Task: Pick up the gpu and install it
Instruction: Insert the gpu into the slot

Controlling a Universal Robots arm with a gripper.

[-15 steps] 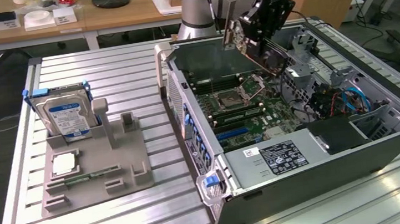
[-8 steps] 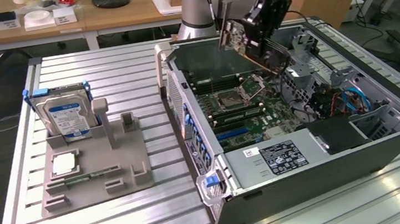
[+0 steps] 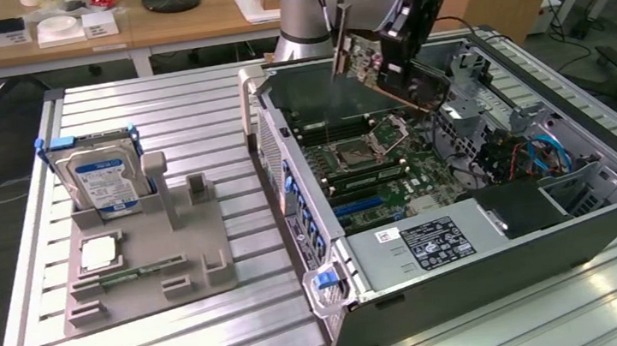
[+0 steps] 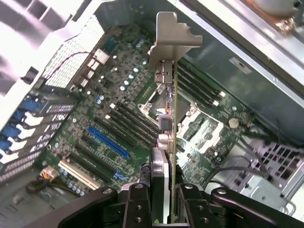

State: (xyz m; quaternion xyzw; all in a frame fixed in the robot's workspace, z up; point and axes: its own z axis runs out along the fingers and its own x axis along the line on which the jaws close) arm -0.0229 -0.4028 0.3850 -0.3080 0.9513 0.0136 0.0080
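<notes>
The gpu, a thin card with a brownish board and a pale metal end bracket, hangs tilted in the air above the open computer case. My gripper is shut on its upper edge. In the wrist view the gpu runs edge-on away from my gripper, its bracket at the far end, with the fingers clamped on either side. Below it lies the motherboard with a blue slot and dark slots beside it. The card is apart from the board.
The case lies on its side on the slatted metal table. A grey fixture on the exterior view's left holds a silver hard drive upright. Cables and a drive cage crowd the case's right part. A power supply sits at its near side.
</notes>
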